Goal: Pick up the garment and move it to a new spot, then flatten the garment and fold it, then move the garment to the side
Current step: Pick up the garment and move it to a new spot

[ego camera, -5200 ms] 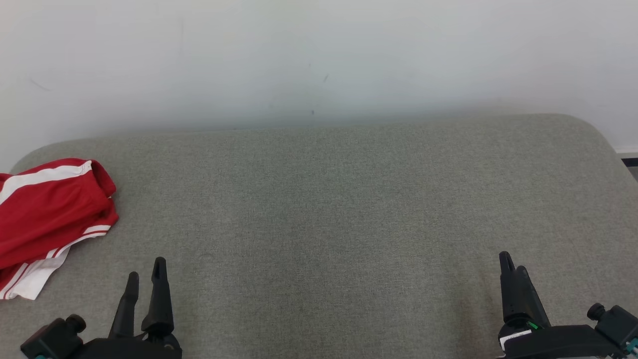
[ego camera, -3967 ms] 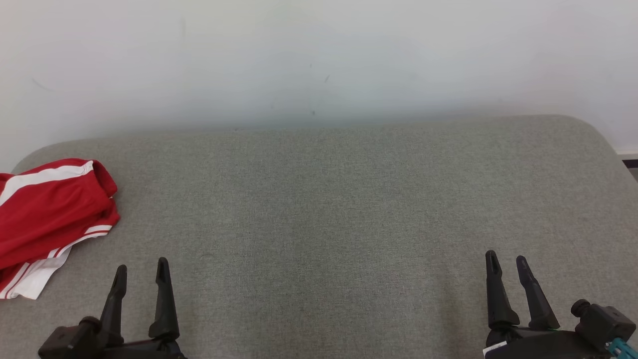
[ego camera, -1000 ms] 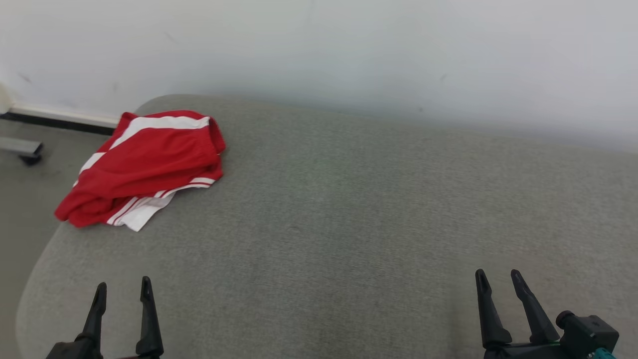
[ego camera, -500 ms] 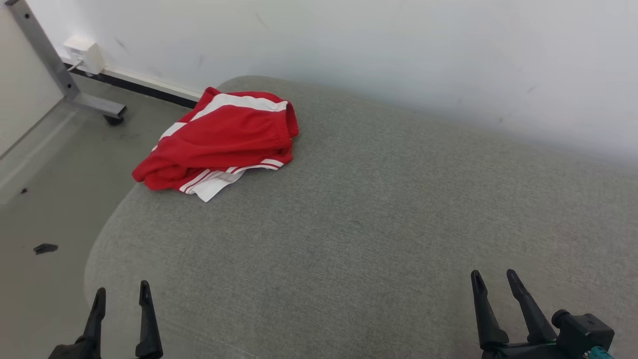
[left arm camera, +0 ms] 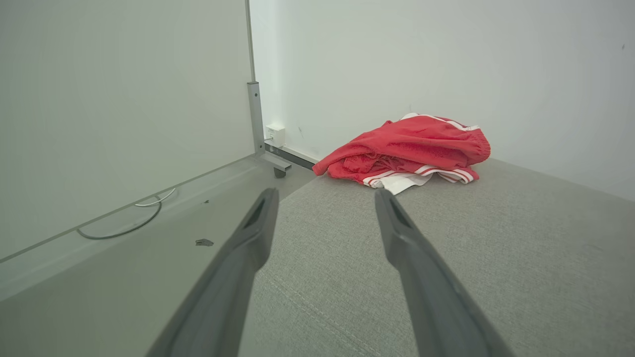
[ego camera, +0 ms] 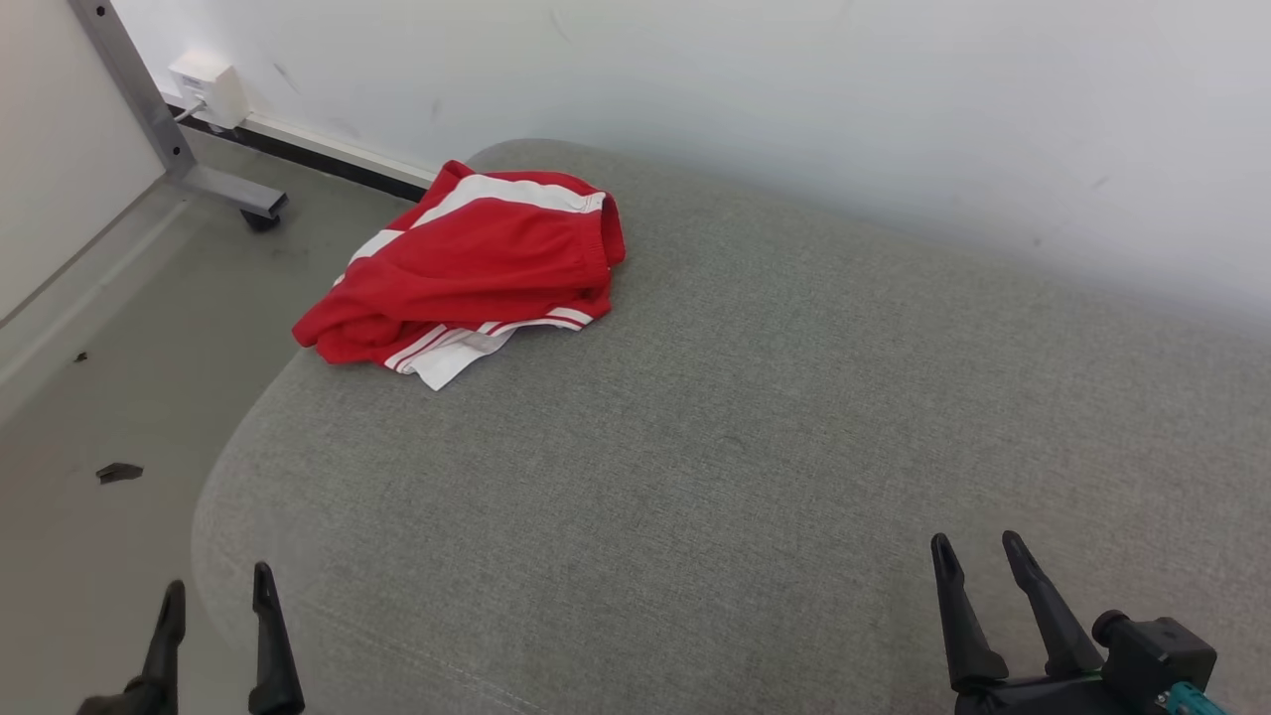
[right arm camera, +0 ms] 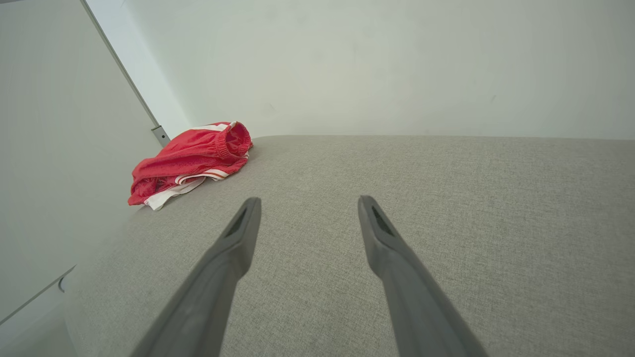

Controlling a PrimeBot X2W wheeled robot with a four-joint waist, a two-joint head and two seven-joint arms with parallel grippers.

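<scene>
While garment [ego camera: 477, 258] lies crumpled; left hand [ego camera: 218, 578] spread | right hand [ego camera: 975, 539] spread

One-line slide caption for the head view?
Red garment bunched at far left corner of the cushion; left gripper and right gripper open, empty.

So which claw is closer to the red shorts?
Left. The left claw hangs at the cushion's near-left edge, red shorts ahead. The right claw is far across the cushion to their right.

Cut off, unclear
My left gripper [ego camera: 218, 578] runs off the bottom edge; the dark scrap [ego camera: 119, 473] on the floor [ego camera: 89, 377] is too small to tell.
</scene>
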